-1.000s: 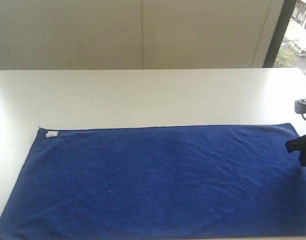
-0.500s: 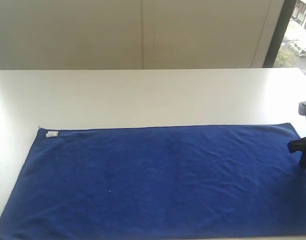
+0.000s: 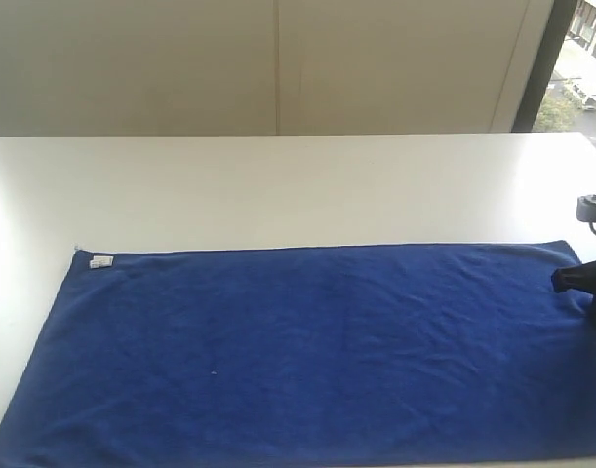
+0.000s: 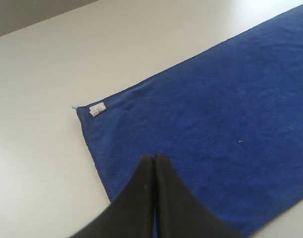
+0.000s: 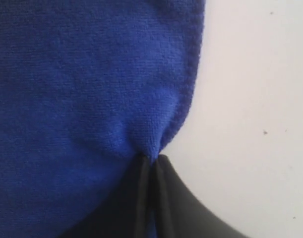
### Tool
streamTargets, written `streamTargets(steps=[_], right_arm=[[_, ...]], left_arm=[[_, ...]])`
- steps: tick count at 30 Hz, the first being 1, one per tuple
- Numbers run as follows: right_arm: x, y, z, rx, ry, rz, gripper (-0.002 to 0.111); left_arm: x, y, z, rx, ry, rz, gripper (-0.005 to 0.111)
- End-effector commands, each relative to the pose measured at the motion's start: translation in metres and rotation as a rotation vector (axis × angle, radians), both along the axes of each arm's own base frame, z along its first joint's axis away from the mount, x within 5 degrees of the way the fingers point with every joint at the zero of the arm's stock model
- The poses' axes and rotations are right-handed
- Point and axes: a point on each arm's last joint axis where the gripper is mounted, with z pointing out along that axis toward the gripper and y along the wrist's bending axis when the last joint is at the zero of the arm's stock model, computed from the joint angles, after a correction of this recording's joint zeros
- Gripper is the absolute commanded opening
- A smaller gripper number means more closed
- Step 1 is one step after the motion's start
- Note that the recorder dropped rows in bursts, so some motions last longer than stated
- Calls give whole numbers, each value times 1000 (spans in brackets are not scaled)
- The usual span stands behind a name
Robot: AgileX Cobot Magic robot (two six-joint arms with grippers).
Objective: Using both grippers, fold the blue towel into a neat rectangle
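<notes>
Towel: deep blue rectangular microfibre towel (image 3: 298, 351), flat on white table (image 3: 278, 185)
Left end effector (image 4: 154, 157): closed, empty
Right end effector (image 5: 151, 159): pinching towel edge

Closed left tool (image 4: 154, 159) above blue towel (image 4: 211, 114), table (image 4: 37, 148) beside.

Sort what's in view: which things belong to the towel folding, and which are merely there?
Job in hand:
blue towel, spread flat
right hand, shut on the towel's edge
left hand, shut, holding nothing

Merely there:
white table
wall
window
</notes>
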Motion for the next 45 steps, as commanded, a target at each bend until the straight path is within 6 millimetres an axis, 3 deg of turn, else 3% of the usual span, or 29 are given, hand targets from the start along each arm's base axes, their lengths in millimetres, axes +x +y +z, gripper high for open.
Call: streamTargets(steps=[1,4,8,13,16,23,25,26,27,32,41,45], right_arm=[[-6,-4,6,-49,22,-3,0],[-5,1,23,-63,-25,4,0],[1,24,38,-60,-66,57,0],[12,76,43,-16,-68,181,0],[26,150,54,81,-133,305,0],[34,263,74,146,-223,528,0],[35,320,74,190,-240,603,0],[35,332,74,204,-244,618,0],[34,358,74,236,-254,653,0],[29,429,78,306,-291,748,0],[32,482,75,388,-308,775,0],[37,488,67,390,-317,770,0]], left_arm=[[-2,-1,-2,-28,14,-1,0],[-2,-2,-1,-55,22,-1,0],[-2,-4,-1,-82,30,-2,0],[-3,-4,-1,-90,33,-2,0],[-3,-4,-1,-92,33,-2,0],[-3,-4,-1,-92,33,-2,0],[-3,-4,-1,-92,33,-2,0],[-3,-4,-1,-92,33,-2,0],[-3,-4,-1,-90,32,-3,0],[-2,-4,-1,-80,28,-6,0],[-2,-4,0,-80,21,-4,0],[-2,-4,0,-78,20,-4,0]])
